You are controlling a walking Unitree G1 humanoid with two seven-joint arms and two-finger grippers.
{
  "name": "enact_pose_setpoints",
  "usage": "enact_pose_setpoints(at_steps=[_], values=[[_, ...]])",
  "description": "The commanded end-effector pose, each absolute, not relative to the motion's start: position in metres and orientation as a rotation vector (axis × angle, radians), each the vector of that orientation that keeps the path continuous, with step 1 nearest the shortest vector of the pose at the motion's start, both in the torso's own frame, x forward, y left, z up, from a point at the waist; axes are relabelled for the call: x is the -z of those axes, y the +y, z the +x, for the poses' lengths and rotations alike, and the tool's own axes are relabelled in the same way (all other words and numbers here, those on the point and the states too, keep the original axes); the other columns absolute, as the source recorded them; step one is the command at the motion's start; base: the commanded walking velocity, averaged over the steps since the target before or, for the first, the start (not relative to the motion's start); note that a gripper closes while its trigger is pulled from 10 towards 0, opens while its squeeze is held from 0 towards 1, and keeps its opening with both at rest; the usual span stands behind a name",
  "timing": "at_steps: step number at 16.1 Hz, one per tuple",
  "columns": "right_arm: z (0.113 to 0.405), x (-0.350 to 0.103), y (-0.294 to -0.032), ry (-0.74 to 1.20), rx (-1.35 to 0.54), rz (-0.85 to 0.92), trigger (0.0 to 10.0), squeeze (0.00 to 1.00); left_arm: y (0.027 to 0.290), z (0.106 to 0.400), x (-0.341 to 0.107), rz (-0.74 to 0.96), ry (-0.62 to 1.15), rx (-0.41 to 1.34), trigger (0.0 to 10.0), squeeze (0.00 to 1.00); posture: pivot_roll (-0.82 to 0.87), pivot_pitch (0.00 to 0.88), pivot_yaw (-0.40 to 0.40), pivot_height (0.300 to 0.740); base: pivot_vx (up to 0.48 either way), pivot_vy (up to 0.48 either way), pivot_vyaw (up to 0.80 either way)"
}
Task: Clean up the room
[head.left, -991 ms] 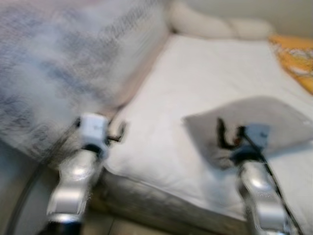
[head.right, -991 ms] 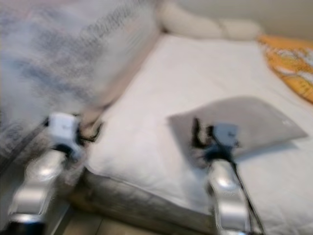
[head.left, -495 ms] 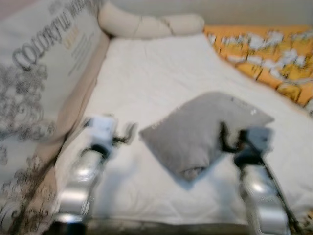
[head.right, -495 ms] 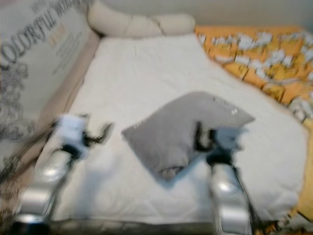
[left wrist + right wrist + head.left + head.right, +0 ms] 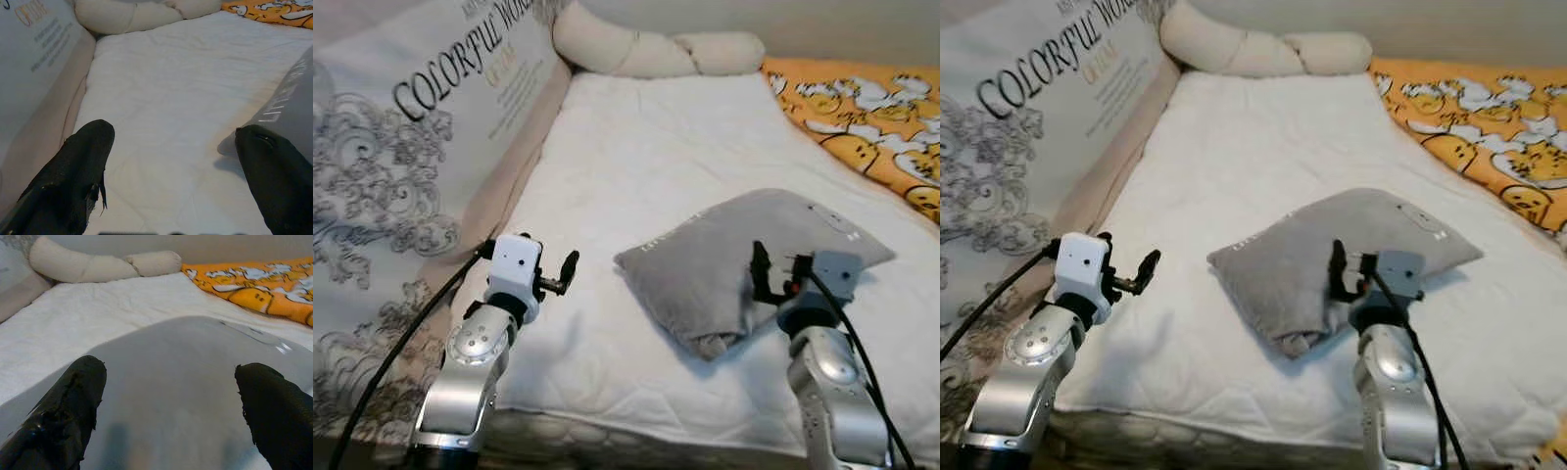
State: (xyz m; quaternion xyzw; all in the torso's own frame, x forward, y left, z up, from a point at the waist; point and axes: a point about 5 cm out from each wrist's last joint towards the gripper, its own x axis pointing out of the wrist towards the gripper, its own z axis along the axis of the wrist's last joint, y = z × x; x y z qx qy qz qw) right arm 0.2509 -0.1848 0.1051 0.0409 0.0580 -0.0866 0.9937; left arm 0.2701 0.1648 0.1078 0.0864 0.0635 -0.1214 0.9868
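The left gripper (image 5: 566,274) is hovering spread apart left of the grey pillow (image 5: 734,259), which is lying mid-mattress (image 5: 636,147). The right gripper (image 5: 171,396), its 2 fingers parted, is facing the pillow's near edge; approaching seems underway, and closing on it likely comes next.

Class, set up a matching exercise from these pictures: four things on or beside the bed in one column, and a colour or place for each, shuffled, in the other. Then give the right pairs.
Things:
1. grey pillow
2. long cream bolster
3. orange patterned blanket
4. printed panel with "COLORFUL" lettering

Places or colours:
A. at the head of the mattress
B. along the bed's left side
C. in front of the open right gripper
D. on the bed's right side

Pairs: 1-C, 2-A, 3-D, 4-B
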Motion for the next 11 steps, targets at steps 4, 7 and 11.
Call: enact_pose_setpoints(at_steps=[4,7,11], values=[[0.253,-0.096,-0.207,0.206,0.226,0.131,10.0,1.00,0.157,0.275,-0.111,0.194,0.122,0.292,10.0,0.38,-0.05,0.000,0.025,0.740,0.000,0.000,0.00],[0.255,-0.091,-0.215,0.259,0.249,0.235,10.0,1.00,0.155,0.276,-0.110,0.190,0.125,0.305,10.0,0.38,-0.05,0.000,0.020,0.740,0.000,0.000,0.00],[0.273,-0.086,-0.219,0.297,0.207,0.655,10.0,1.00,0.148,0.269,-0.110,0.179,0.159,0.515,10.0,0.39,-0.04,0.000,0.017,0.740,0.000,0.000,0.00]])
